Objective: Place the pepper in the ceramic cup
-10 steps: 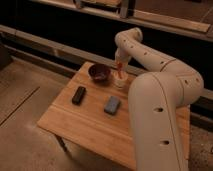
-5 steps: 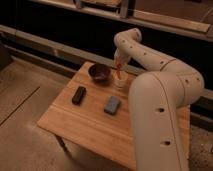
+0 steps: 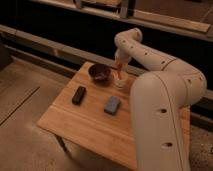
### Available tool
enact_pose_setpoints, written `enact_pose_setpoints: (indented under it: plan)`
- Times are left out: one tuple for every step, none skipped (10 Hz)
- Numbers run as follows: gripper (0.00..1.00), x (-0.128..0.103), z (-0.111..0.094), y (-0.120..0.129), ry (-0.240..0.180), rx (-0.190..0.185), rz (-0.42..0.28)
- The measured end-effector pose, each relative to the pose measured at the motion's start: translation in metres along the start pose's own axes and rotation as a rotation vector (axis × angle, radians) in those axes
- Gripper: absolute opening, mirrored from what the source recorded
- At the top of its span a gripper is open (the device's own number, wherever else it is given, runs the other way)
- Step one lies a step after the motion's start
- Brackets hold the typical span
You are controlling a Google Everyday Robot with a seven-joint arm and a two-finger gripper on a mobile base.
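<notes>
Right now the claw [image 3: 119, 66] hangs directly over the small white ceramic cup [image 3: 120, 80] near the worktop's [image 3: 85, 125] far edge, slender red-orange pepper [image 3: 118, 71] dangling from it, tip at the rim. Risk: off-centre release, pepper catches the rim, tips out toward the dark purple-brown bowl [image 3: 99, 73], or nudges the cup.

White arm, its gripper [image 3: 119, 66] pale too, poised right over the cream ceramic cup [image 3: 120, 81]. Red-orange pepper [image 3: 118, 70] shows at the fingertips. Bowl [image 3: 99, 73] dark purple-brown. Block [image 3: 79, 95] black; pad [image 3: 112, 104] blue-grey. Table [image 3: 85, 125] light honey wood with long straight grain. Floor grey, speckled. Backdrop dark, crossed by metal-grey rails.
</notes>
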Motion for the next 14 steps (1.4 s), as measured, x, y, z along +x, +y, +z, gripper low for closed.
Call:
enact_pose_setpoints:
  plan:
    - [0.66, 0.000, -0.001, 0.000, -0.003, 0.003, 0.000]
    - [0.73, 0.000, -0.002, 0.000, -0.005, 0.005, 0.001]
    - [0.77, 0.000, -0.003, 0.000, -0.008, 0.006, 0.002]
    - [0.78, 0.000, -0.004, 0.000, -0.010, 0.008, 0.003]
    - [0.78, 0.000, -0.006, 0.000, -0.014, 0.009, 0.003]
    - [0.78, 0.000, -0.007, 0.000, -0.016, 0.010, 0.003]
    - [0.78, 0.000, -0.009, 0.001, -0.021, 0.010, 0.003]
    - [0.78, 0.000, -0.011, 0.002, -0.025, 0.010, 0.002]
    - [0.78, -0.001, -0.014, 0.003, -0.031, 0.009, 0.001]
    - [0.78, -0.001, -0.016, 0.004, -0.036, 0.008, -0.001]
    - [0.78, -0.002, -0.022, 0.008, -0.046, 0.005, -0.005]
    - [0.78, -0.003, -0.027, 0.012, -0.056, 0.002, -0.011]
    - [0.78, -0.005, -0.035, 0.017, -0.070, -0.004, -0.019]
    - [0.78, -0.006, -0.043, 0.022, -0.080, -0.004, -0.025]
